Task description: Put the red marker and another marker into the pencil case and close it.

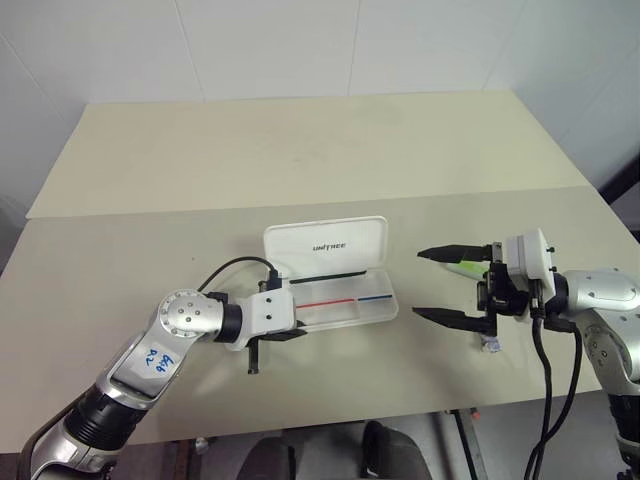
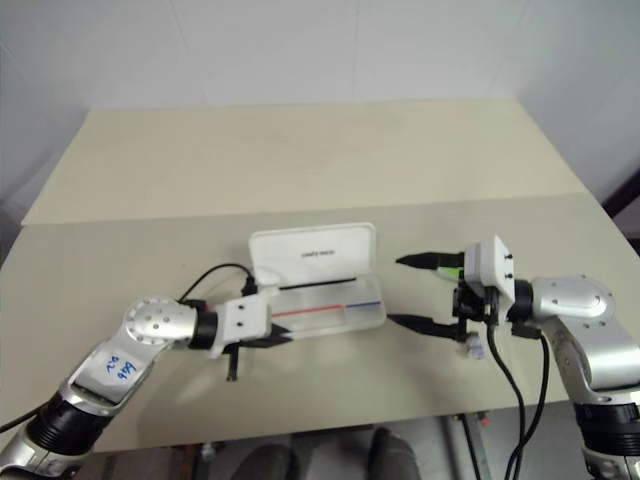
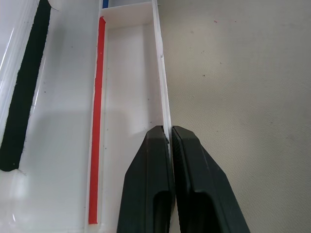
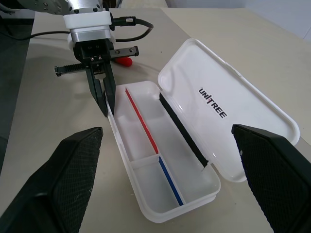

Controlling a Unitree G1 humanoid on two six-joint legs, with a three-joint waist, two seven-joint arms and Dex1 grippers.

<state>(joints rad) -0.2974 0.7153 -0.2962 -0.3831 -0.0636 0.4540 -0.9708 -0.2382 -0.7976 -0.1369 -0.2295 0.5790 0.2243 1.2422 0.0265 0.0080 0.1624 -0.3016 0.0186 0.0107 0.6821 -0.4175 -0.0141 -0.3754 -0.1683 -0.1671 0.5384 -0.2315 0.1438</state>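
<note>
Small purple lump (image 1: 491,345) beside right fingers (image 1: 440,316)

A pale beige, matte table (image 1: 300,150) with a seam across its middle carries an open white glossy plastic pencil case (image 1: 335,285). A fluorescent yellow-green highlighter (image 1: 468,268) and a small dark grey-purple lump (image 1: 491,345) lie well right of it.

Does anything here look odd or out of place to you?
One thing: the left gripper is pinched shut on the thin front wall of the open pencil case, whose tray holds no markers. A red marker lies on the table behind that gripper. A yellow-green highlighter and a small dark lump sit by the open right gripper.
</note>
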